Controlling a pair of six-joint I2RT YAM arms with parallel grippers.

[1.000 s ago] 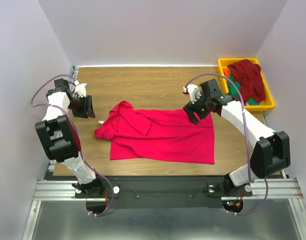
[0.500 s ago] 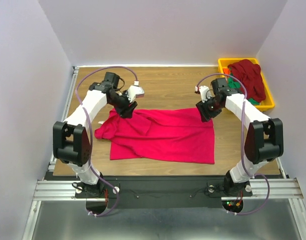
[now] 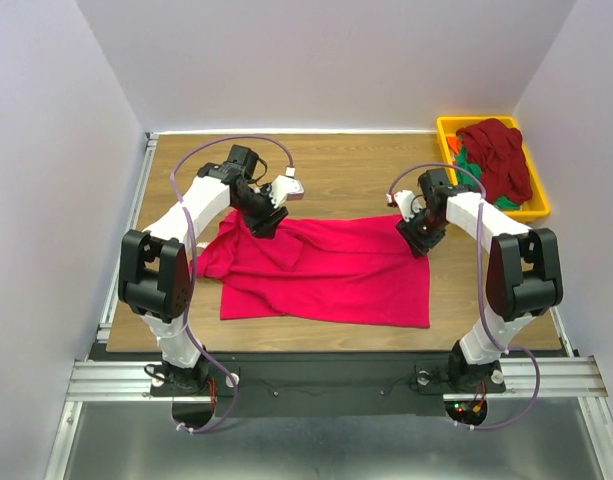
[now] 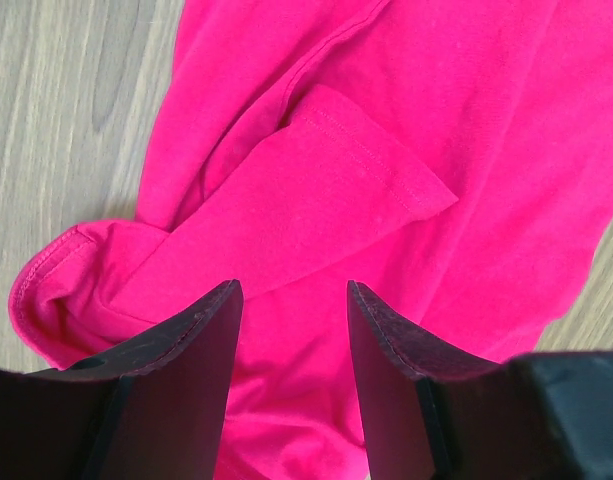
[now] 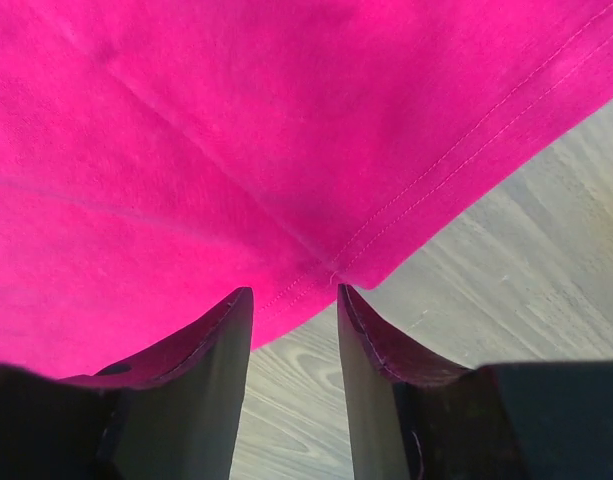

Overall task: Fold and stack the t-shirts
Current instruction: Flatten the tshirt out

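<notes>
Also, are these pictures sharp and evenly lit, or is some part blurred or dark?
Top view: sharp, soft even light, faint shadows on the table. Left wrist view: crisp stitching on the pink shirt; the left tool dark, slightly soft. Right wrist view: similar, the right tool nearly black.

The crimson-pink t-shirt (image 4: pixel 406 150) ran past the edges of both wrist views. From above, the maroon t-shirt (image 3: pixel 498 150) buried most of the green t-shirt (image 3: pixel 469 161) and orange t-shirt (image 3: pixel 453 146) in the yellow tray (image 3: pixel 538 209); their shapes could not be told.
</notes>
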